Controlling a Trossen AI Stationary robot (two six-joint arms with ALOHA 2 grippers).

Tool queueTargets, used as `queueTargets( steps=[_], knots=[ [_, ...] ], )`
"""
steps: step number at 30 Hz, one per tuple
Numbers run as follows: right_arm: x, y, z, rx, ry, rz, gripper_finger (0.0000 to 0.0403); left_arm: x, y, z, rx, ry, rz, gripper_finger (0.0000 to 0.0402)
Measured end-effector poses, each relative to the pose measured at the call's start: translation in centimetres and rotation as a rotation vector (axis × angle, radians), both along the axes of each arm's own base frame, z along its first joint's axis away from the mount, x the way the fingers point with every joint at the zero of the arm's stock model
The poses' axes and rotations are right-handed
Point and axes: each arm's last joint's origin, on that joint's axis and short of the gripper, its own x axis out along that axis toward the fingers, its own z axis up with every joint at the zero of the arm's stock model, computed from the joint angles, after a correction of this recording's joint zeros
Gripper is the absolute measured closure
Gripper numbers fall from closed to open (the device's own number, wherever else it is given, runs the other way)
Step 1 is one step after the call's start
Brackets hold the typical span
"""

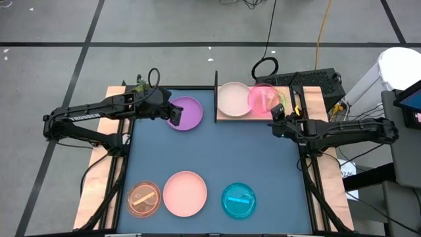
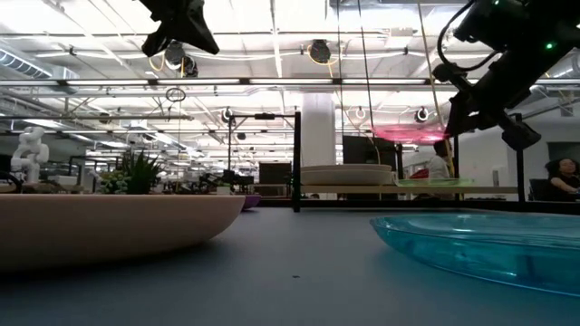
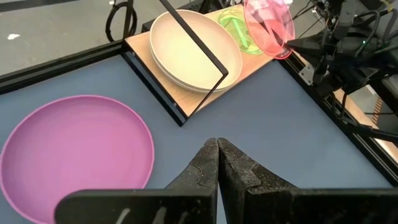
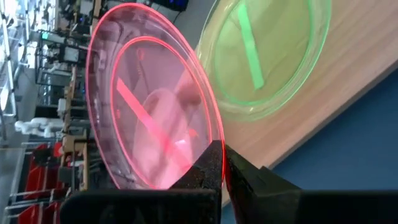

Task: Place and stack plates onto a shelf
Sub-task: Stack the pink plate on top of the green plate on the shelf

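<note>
The shelf [image 1: 253, 112], a light wooden board with a black upright panel [image 1: 216, 95], lies at the mat's far edge. A cream plate [image 1: 233, 99] and a green dish [image 4: 267, 56] rest flat on it. My right gripper [image 1: 277, 113] is shut on a magenta dish [image 1: 264, 99] above the green one. A purple plate [image 1: 186, 113] lies on the blue mat left of the panel. My left gripper [image 3: 217, 152] hovers shut above the mat, beside the purple plate [image 3: 74, 149], touching nothing. My right gripper pinches the magenta dish's rim [image 4: 210, 149] between its two fingers, at the edge facing the table's right near side. The fingers slant down from that side. The dish is lifted clear of the board and tilted, above the green dish.
Along the mat's near edge lie an orange dish [image 1: 143, 199], a pink plate [image 1: 185, 193] and a cyan dish [image 1: 238, 200]. The mat's middle [image 1: 217, 148] is bare. Cables and a dark box [image 1: 316, 80] sit behind the shelf.
</note>
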Motion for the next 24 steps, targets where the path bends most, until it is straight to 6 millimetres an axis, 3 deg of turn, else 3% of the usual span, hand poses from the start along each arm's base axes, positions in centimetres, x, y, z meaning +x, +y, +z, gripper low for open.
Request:
queueTargets(
  steps=[15,24],
  knots=[
    [-1.1,-2.1,-0.6,0.008,0.067,-0.158,0.0403,0.0,0.0,0.0,0.024,0.009,-0.009,0.0398],
    [-1.3,-2.2,-2.5,0.007,0.036,-0.173,0.0403,0.0,0.0,0.0,0.025,0.009,-0.01,0.0398]
  ],
)
